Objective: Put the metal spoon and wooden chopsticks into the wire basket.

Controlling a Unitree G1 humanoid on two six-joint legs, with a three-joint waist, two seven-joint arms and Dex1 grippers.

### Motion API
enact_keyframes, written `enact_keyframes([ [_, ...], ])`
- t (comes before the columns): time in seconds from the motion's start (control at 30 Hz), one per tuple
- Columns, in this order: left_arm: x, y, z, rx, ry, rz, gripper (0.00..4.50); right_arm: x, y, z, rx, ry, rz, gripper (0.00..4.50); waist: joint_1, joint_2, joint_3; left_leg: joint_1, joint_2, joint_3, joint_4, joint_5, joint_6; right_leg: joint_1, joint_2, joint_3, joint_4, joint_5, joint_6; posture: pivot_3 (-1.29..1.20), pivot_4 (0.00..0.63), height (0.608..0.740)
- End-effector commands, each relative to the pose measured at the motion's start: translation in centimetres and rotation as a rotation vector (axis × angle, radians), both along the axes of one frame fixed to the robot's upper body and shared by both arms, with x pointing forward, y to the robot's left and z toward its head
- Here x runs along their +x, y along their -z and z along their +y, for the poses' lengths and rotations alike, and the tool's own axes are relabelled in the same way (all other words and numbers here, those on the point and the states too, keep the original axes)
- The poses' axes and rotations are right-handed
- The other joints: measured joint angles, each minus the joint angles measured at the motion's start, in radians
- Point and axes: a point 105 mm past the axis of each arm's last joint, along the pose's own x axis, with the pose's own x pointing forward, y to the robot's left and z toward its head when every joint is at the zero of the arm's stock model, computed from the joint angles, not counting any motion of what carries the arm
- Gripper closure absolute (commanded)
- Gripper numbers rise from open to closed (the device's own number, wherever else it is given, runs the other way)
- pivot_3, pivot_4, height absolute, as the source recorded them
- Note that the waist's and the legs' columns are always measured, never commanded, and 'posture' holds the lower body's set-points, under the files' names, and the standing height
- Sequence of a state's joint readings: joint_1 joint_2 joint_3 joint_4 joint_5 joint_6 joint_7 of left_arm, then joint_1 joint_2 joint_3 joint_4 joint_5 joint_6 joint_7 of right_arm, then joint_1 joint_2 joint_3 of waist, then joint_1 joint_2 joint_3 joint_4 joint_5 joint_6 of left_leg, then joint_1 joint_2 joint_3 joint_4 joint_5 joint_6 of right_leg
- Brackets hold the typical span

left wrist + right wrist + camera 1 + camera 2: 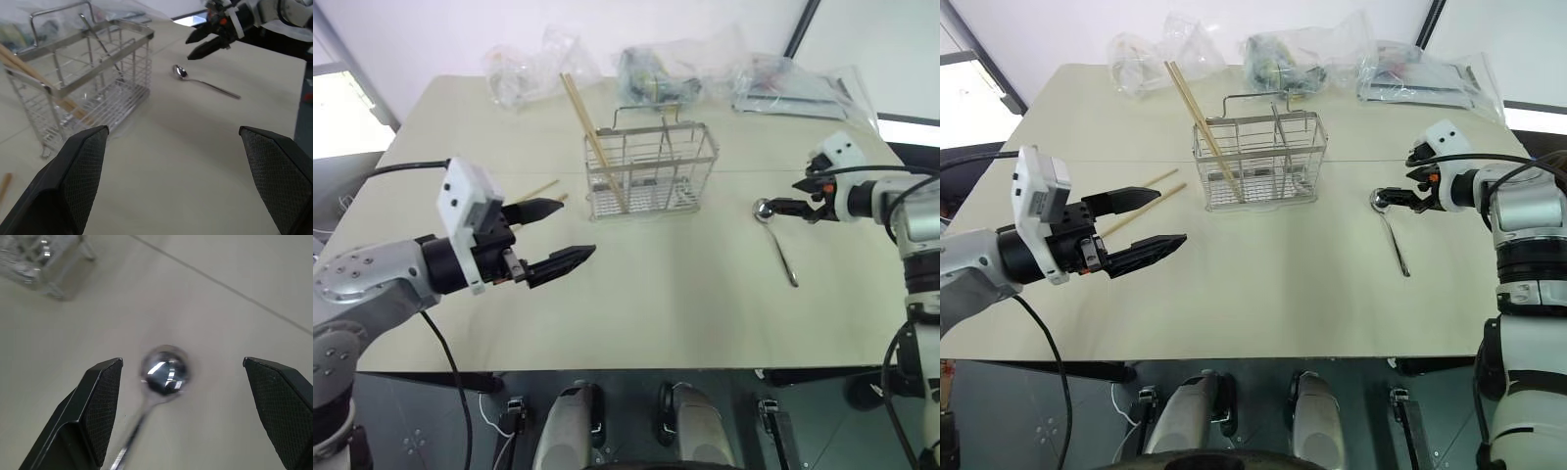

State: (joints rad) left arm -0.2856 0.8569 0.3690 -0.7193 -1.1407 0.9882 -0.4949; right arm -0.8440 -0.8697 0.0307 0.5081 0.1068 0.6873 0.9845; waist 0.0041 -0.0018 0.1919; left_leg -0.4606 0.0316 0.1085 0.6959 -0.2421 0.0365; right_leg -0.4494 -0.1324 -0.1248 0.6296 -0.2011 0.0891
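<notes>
- Silver wire basket [651,168]: stands upright near the middle of the table [636,304], loop handle on top.
- Wooden chopsticks: one pair [590,137] leans inside the basket's left compartment, tips sticking out above the rim; another pair [1144,196] lies flat on the table, left of the basket.
- Metal spoon [776,235]: lies on the table right of the basket, bowl facing up.
- Left gripper [554,238]: fingers spread wide, grasping nothing, raised over the table in front of the loose pair.
- Right gripper [790,209]: fingers spread, empty, poised just above the spoon's bowl, one finger to each side.
- Clear plastic bags [651,70]: along the far edge.
</notes>
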Motion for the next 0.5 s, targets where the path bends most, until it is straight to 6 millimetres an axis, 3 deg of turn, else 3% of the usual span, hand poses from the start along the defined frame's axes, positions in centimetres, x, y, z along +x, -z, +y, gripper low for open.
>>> enact_keyframes([
  [0.03, -0.4, -1.3, 0.0, -0.016, 0.013, -0.052, 0.02, -0.6, 0.3, 0.5, 0.06, 0.069, 0.066, 0.45, 0.006, 0.0, 0.0, 0.0, 0.0, 0.0, 0.0, 0.0, 0.0, 0.0, 0.0, 0.0, 0.0, 0.0, 0.0, 0.0, 0.15, 0.704],
  [0.33, -0.6, -1.3, -0.9, -0.011, 0.078, -0.049, 0.02, -2.7, 3.8, 1.2, 0.092, 0.148, 0.201, 0.45, 0.009, 0.0, 0.0, 0.0, -0.001, 0.0, 0.0, 0.0, 0.0, 0.0, 0.0, 0.0, -0.001, 0.0, 0.0, 0.0, 0.15, 0.704],
  [0.5, -0.6, -1.5, -1.2, 0.002, 0.105, -0.053, 0.02, -2.8, 4.6, 1.5, 0.103, 0.157, 0.195, 0.45, 0.007, 0.0, 0.0, 0.0, 0.0, 0.0, 0.0, 0.0, 0.0, 0.0, 0.0, 0.0, 0.0, 0.0, 0.0, 0.0, 0.15, 0.704],
])
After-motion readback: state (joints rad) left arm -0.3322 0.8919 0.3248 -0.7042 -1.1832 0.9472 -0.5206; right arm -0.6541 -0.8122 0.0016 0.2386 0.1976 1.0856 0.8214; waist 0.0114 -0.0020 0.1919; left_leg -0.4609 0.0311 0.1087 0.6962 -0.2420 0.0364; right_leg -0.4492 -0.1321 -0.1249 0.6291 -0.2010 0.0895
